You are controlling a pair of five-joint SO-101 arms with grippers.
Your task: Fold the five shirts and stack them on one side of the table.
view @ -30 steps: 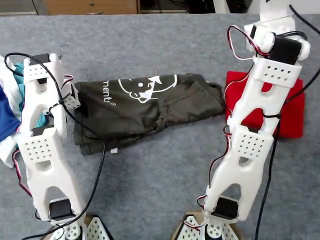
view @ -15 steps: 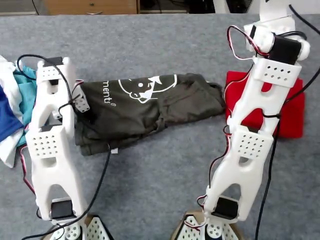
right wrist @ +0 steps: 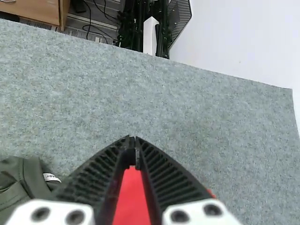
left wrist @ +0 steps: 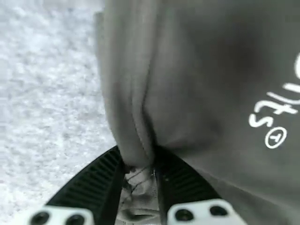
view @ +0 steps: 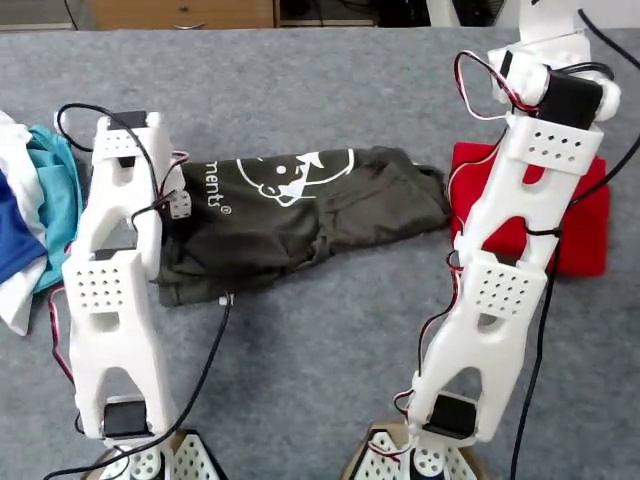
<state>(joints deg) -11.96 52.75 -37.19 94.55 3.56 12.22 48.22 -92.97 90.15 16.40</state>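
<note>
Pinching a bunched fold of the dark olive shirt [view: 300, 215], the left gripper [left wrist: 138, 159] sits at that garment's left end, mid-way across the grey felt table [view: 320, 380]. The right gripper [right wrist: 135, 143] hangs with its fingers pressed together above the folded red shirt [view: 585, 230] on the right side. Crumpled white, teal and blue shirts [view: 30, 220] lie heaped at the left edge.

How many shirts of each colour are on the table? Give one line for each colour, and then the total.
Dark green shirt: 1
Red shirt: 1
Teal shirt: 1
Blue shirt: 1
White shirt: 1
Total: 5
</note>
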